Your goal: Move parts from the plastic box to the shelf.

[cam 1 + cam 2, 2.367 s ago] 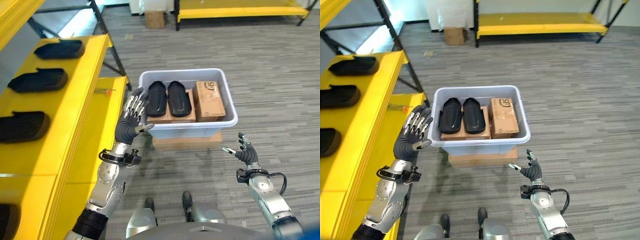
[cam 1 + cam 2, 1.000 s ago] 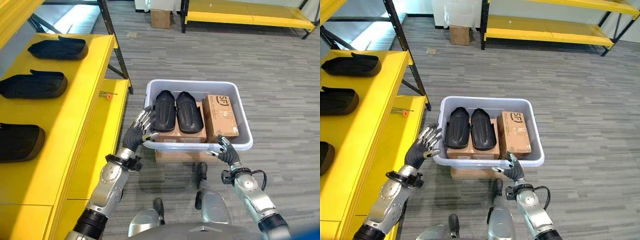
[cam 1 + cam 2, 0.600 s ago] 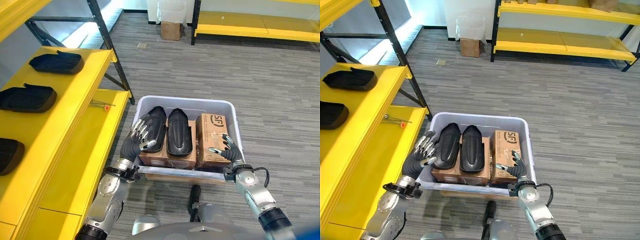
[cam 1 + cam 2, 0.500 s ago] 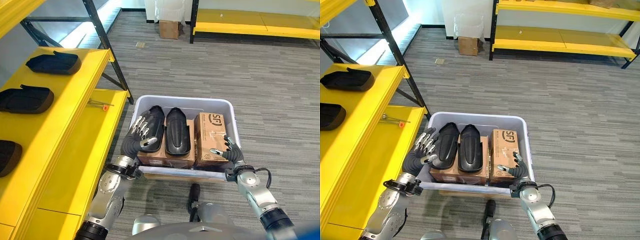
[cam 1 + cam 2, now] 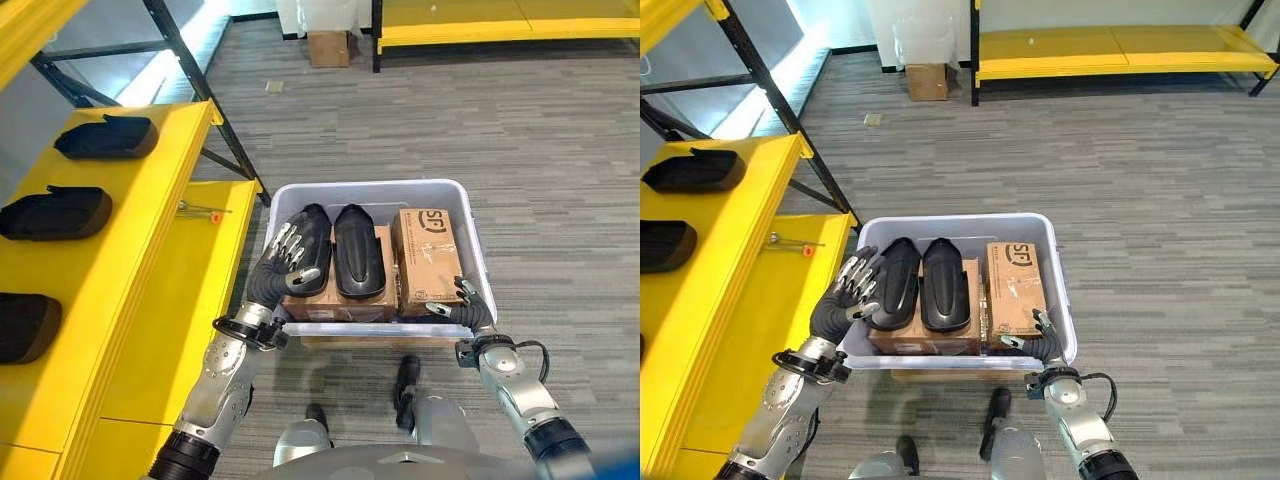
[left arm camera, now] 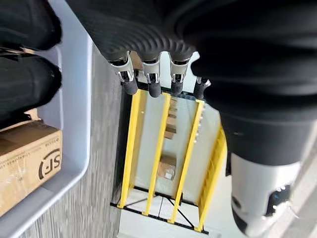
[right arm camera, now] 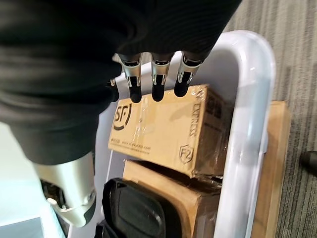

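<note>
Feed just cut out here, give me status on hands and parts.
Left hand open by left black part, not gripping. Right hand open at cardboard box. Both black parts in plastic box. Nothing blocking.

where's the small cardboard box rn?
In the eye views, the small cardboard box lies in the right part of the plastic box, beside the two black parts, with the right hand at its near end.

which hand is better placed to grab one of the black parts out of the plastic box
Left robot hand, probably: open, right beside the nearer black part. The right robot hand sits by the cardboard box.
</note>
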